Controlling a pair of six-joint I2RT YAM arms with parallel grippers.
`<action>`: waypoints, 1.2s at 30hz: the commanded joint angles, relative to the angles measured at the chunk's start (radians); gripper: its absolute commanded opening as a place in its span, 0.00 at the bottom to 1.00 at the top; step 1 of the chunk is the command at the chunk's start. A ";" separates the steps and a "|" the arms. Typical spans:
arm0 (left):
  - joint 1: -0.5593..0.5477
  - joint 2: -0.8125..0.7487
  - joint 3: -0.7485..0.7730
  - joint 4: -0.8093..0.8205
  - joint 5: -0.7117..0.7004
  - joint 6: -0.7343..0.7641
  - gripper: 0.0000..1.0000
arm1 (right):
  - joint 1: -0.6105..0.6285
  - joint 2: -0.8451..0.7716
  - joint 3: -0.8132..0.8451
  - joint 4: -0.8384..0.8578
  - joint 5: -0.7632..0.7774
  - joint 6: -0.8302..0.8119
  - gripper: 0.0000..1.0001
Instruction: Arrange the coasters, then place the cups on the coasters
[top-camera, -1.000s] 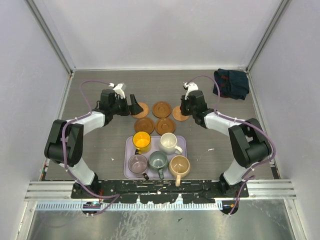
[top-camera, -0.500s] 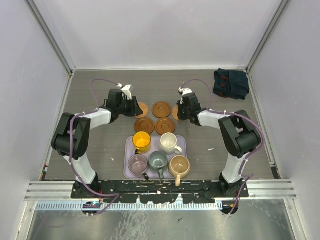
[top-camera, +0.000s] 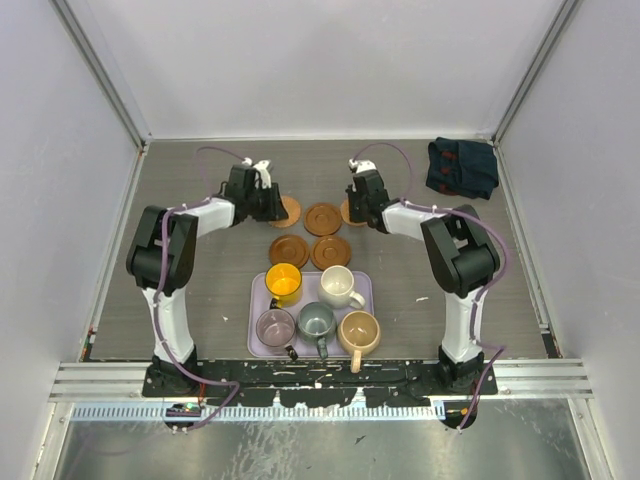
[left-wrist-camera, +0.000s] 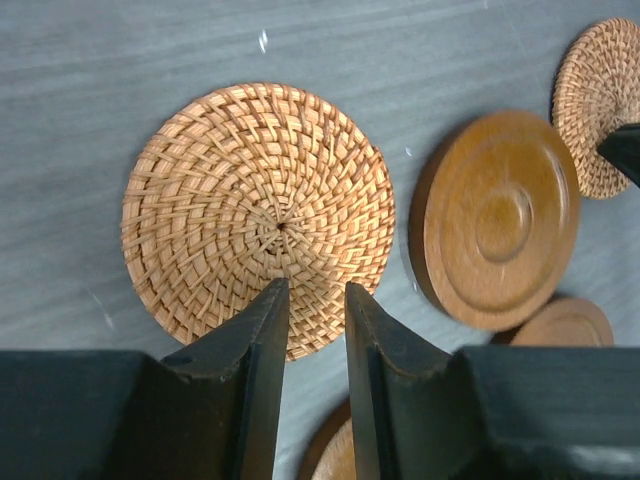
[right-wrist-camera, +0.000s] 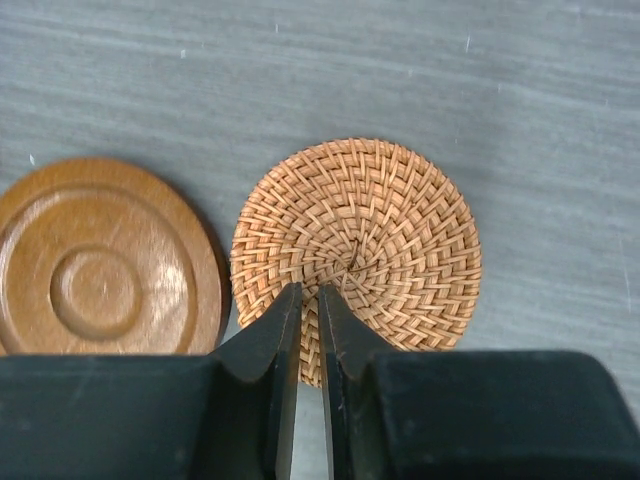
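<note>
Treat this moment as the coaster-arranging step: no cup is on a coaster yet. All five cups stand together on the lilac tray near the arm bases. The five coasters sit in a close cluster on the table just beyond it. The left gripper hangs over the near part of the left woven coaster, with its jaws a narrow gap apart and nothing clamped between them. The right gripper is placed the same way over the near rim of the right woven coaster, its jaws all but pressed together. Read these narrow jaws as pushing tools. A flat disc offers little to pinch from above, so you would likely press on it and slide it. You cannot tell from these views whether either set of tips touches the weave. Note that a wooden coaster lies just beside the right woven one, and any sideways slide risks nudging it.
</note>
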 joint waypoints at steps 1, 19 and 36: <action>-0.001 0.079 0.126 -0.098 -0.093 0.023 0.29 | -0.019 0.080 0.108 -0.074 0.055 -0.015 0.19; 0.106 0.179 0.342 -0.226 -0.042 -0.073 0.45 | -0.120 0.190 0.318 -0.129 -0.023 -0.004 0.21; 0.106 -0.067 0.146 -0.059 0.086 -0.102 0.76 | -0.014 -0.047 0.253 -0.114 -0.052 -0.110 0.33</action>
